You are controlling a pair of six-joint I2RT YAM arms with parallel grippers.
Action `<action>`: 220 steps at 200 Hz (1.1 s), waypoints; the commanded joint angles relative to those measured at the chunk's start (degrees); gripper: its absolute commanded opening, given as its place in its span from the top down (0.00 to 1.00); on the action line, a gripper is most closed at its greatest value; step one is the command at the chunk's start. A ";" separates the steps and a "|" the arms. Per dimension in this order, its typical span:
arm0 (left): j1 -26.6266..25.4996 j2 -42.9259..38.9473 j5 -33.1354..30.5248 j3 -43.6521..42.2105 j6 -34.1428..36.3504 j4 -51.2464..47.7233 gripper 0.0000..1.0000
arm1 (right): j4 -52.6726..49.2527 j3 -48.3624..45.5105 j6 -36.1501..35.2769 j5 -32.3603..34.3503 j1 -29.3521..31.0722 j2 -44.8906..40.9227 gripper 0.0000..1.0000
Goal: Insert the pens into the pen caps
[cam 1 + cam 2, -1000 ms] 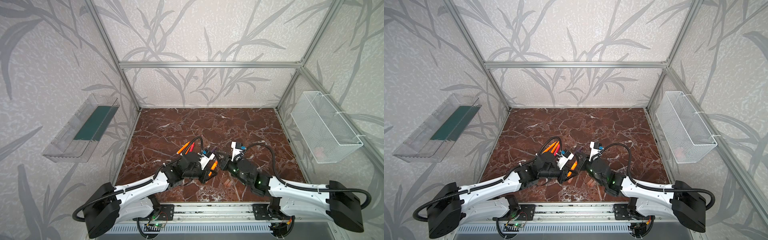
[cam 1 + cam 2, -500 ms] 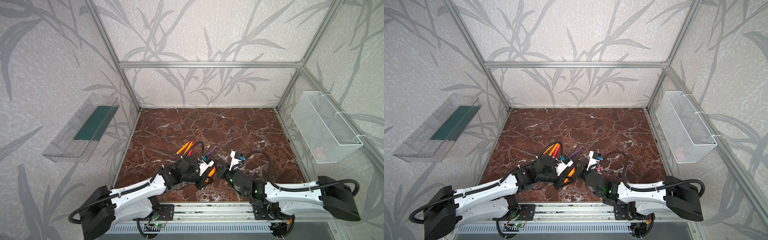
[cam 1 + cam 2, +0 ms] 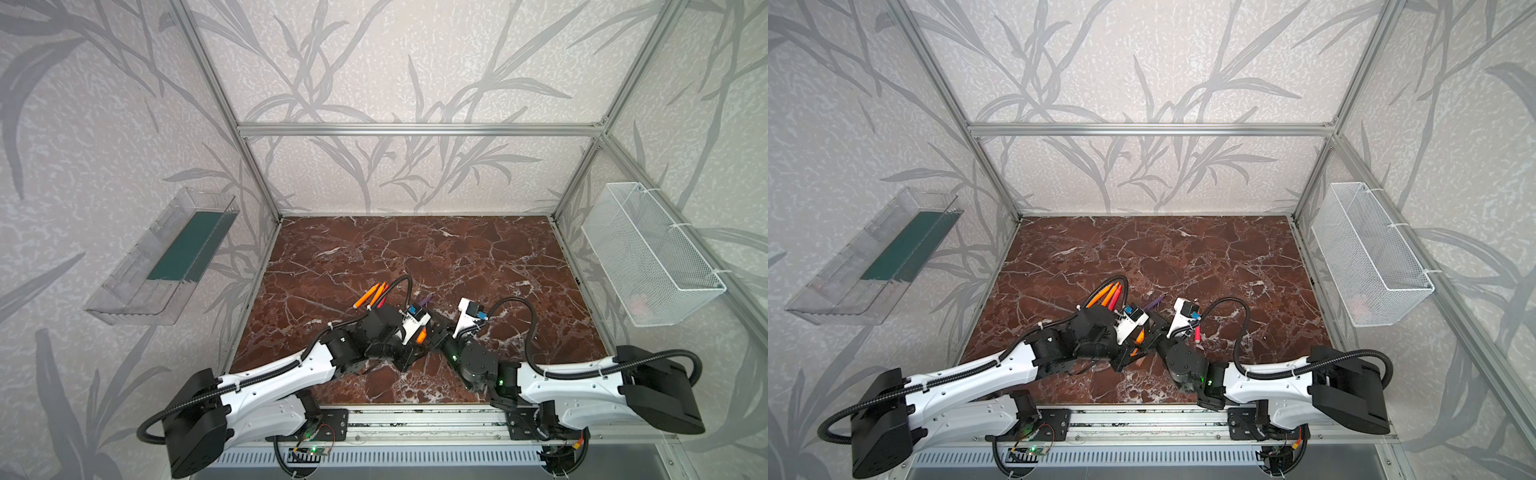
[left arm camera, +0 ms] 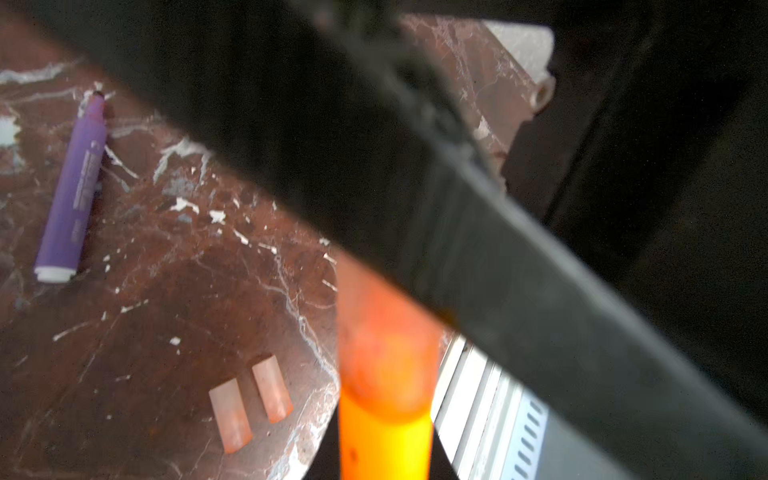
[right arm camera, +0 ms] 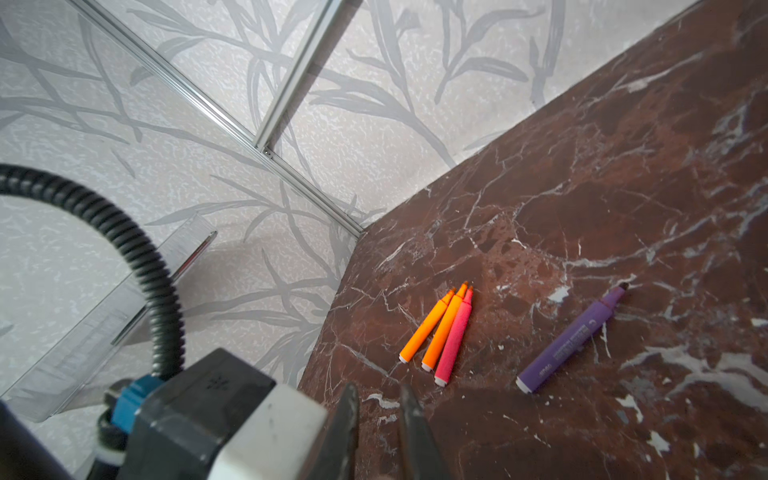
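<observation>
Right arm [image 3: 573,382] beside the left gripper, left jaws grip one orange pen [image 3: 420,336], right jaws closed, two caps [image 4: 230,415] [image 4: 272,388]

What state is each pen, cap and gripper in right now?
Left gripper: shut on the held orange pen.
Right gripper: shut, apparently on the fitted cap.
Held orange pen: tip inside the fitted cap.
Fitted cap: on the pen, depth unclear.
Two loose caps: lying empty.
Purple pen: lying uncapped.
Row of three pens: lying uncapped.
Lone red-pink pen: lying, tip end hidden.
</observation>
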 commanded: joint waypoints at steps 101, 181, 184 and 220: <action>8.40 -4.83 -10.47 3.33 -1.14 17.87 1.00 | -21.05 0.38 -3.84 -12.00 3.94 -11.10 1.00; 5.63 -2.86 -9.87 4.07 2.00 17.43 1.00 | -25.27 7.21 -5.31 -13.07 2.04 -7.62 0.73; 5.46 -2.76 -9.71 4.15 2.15 17.49 1.00 | -25.20 7.27 -5.37 -12.90 1.92 -7.57 0.73; 3.52 -2.16 -10.37 4.68 3.60 17.00 1.00 | -26.24 7.27 -6.41 -12.21 0.00 -9.57 0.63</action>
